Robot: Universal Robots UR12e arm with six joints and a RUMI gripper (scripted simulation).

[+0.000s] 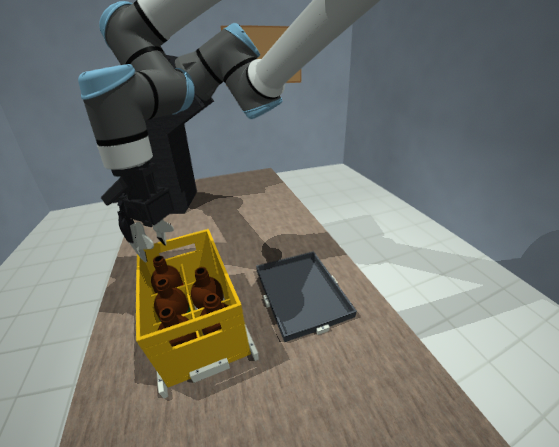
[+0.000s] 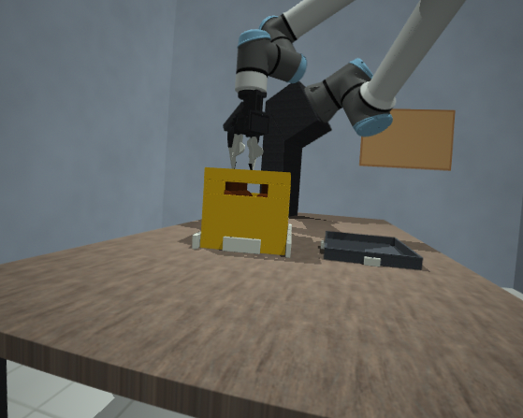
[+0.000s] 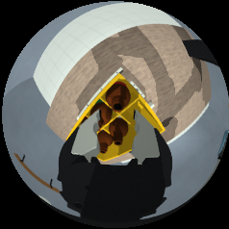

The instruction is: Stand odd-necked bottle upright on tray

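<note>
Dim, muted light; blocky shadows cross the tabletop (image 1: pixel 381 389) (image 2: pixel 263 308) (image 3: pixel 115 50), and the wrist view bulges.
</note>
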